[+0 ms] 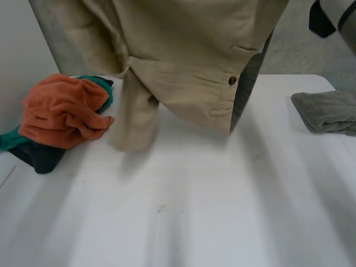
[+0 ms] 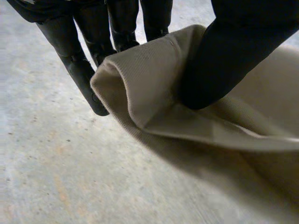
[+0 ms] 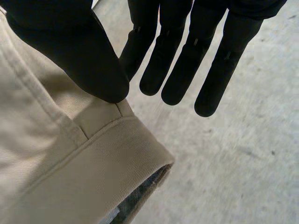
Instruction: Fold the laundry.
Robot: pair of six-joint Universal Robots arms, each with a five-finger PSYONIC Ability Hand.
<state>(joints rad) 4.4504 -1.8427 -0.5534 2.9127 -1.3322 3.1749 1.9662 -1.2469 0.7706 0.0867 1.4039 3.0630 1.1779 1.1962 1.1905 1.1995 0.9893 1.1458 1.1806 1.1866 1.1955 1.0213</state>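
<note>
Over the white table (image 1: 194, 211) the beige trousers (image 1: 183, 61) hang below both your hands, held high to open out for folding. Your left hand (image 2: 224, 56) pinches one edge, thumb against fingers; your right hand (image 3: 70, 51) clamps the waistband (image 3: 107, 163) under its thumb.

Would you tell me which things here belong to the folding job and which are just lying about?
In the job: beige trousers, held up by the left hand and right hand.
Also in the job: orange towel, teal cloth and dark cloth heaped together; grey folded cloth; all on the white table.
</note>
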